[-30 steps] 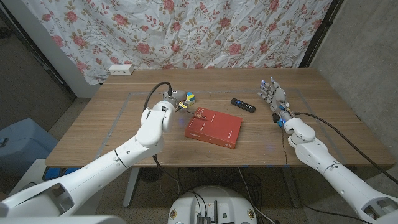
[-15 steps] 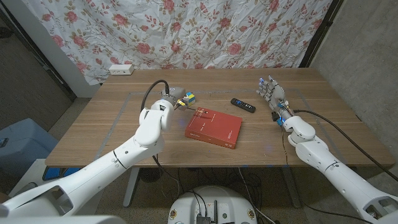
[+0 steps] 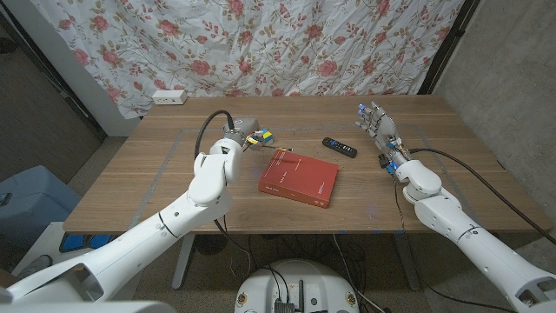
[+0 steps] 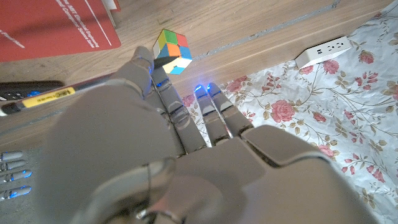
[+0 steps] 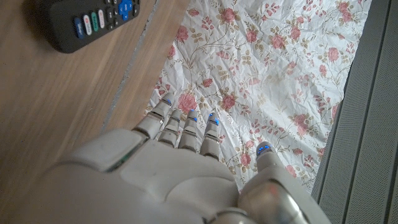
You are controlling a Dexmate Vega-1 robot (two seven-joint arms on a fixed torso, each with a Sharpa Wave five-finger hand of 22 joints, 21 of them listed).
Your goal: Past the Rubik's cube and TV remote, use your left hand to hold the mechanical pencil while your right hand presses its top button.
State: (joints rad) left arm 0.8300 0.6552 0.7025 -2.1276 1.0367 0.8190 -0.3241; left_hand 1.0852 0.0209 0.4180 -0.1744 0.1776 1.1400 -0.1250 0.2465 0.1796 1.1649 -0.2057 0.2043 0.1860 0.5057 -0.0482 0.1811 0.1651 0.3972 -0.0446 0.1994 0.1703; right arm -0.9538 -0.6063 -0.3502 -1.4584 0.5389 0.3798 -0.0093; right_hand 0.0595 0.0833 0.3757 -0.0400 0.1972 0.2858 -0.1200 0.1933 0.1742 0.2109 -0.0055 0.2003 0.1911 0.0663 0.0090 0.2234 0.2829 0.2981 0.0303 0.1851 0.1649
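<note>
A rose-print sheet hangs behind the wooden table (image 3: 130, 174), with a white power strip (image 3: 168, 96) on its far left edge. On the left, the left hand (image 3: 236, 132) is up beside the Rubik's cube (image 3: 263, 136), fingers closed round the mechanical pencil (image 4: 37, 98); from its wrist camera the yellow-banded barrel runs under the fingers, its end poking out to the side. The pencil's thin shaft (image 3: 276, 150) reaches out over the far left corner of the red book (image 3: 299, 179). Past that lies the TV remote (image 3: 340, 147), and far right the right hand (image 3: 380, 130) stands with fingers spread, holding nothing, well apart from the pencil.

To my eye the hold is made and the press is next. The left hand should keep the barrel firm and turn the button end toward the other arm; which end that is, I can't tell. The right hand must cross over the remote and push with one fingertip straight along the barrel, not sideways, or the pencil may twist loose.
</note>
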